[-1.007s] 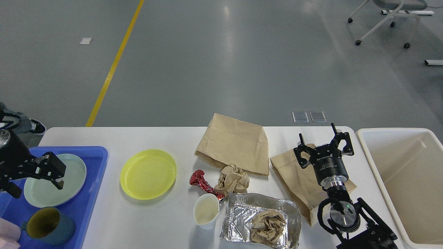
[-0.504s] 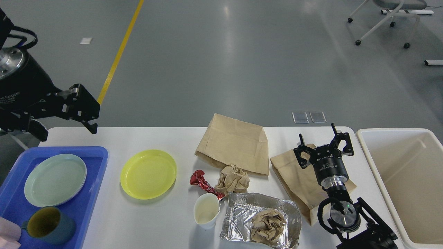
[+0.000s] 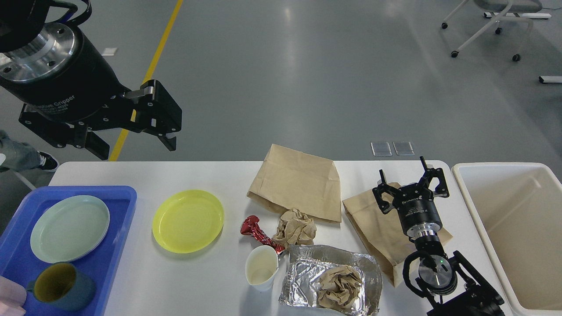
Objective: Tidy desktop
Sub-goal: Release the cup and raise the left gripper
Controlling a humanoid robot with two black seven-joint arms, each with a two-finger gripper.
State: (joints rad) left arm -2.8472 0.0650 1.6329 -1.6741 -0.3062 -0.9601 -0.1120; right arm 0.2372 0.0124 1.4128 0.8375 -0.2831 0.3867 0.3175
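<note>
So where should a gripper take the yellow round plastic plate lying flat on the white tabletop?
By the raised rim of the yellow round plastic plate, coming from above: it lies flat, so only the rim gives an edge. Its left side has bare white tabletop for clearance.

White lettering runs along the black body of the left gripper (image 3: 134, 147) in the upper left of the frame; only the word "Gripper" reads clearly, and the word before it is partly cut off and too blurred to make out. The right gripper (image 3: 410, 177), at the lower right, carries a small line of white print on its black housing, but it sits at an angle and is too small to read.
</note>
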